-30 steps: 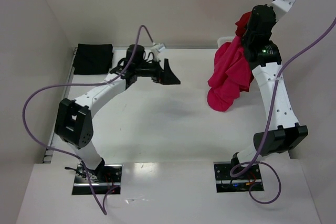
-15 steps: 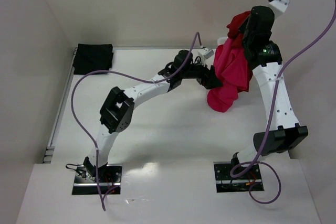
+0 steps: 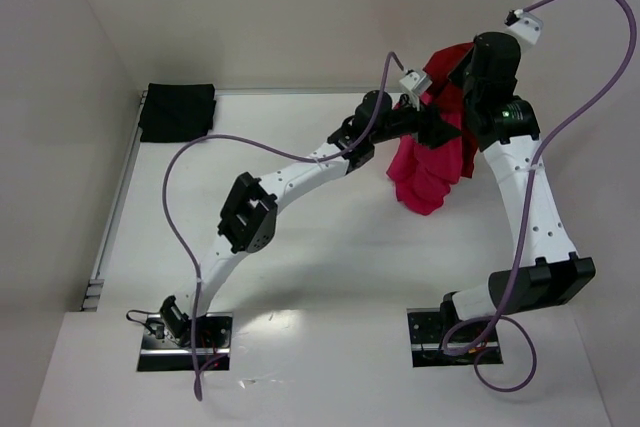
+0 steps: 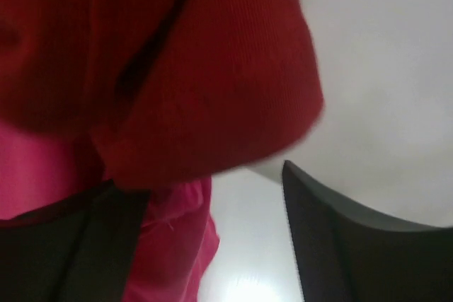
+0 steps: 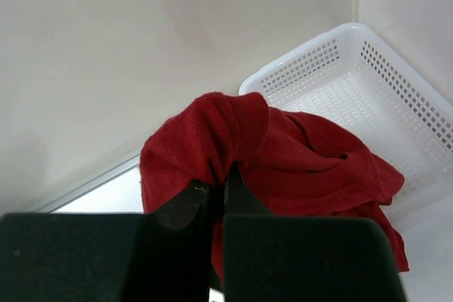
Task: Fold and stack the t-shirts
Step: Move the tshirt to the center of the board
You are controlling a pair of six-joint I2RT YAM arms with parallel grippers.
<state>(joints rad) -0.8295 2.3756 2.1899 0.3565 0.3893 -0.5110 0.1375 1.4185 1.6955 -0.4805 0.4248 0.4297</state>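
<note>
Black t-shirt (image 3: 176, 112): folded flat in the far-left corner of the worktop (image 3: 300, 247), its left edge by the side rail (image 3: 113, 209), its back edge near the rear wall (image 3: 280, 17).
Open worktop: a broad white stretch runs from the black t-shirt to the hanging cloth.
Left arm (image 3: 290, 169): slants from its near-left base across that stretch to the far right.
Left gripper (image 3: 440, 130): jaws spread wide, pressed up to the hanging cloth (no pinch visible).
Crimson-pink t-shirt (image 3: 428, 172): hangs bunched over the far-right worktop. A strip of it falls between the left gripper's fingers (image 4: 354, 252).
Dark red upper part of the same t-shirt (image 5: 297, 153): bunched above the pink part and trailing into the basket (image 5: 375, 83).
Right gripper (image 5: 223, 178): clamped tight on a fold of this dark red part, raised near the rear wall.
Basket: white lattice, set into the far-right corner.
Right arm (image 3: 527, 192): stands close to the right wall.
</note>
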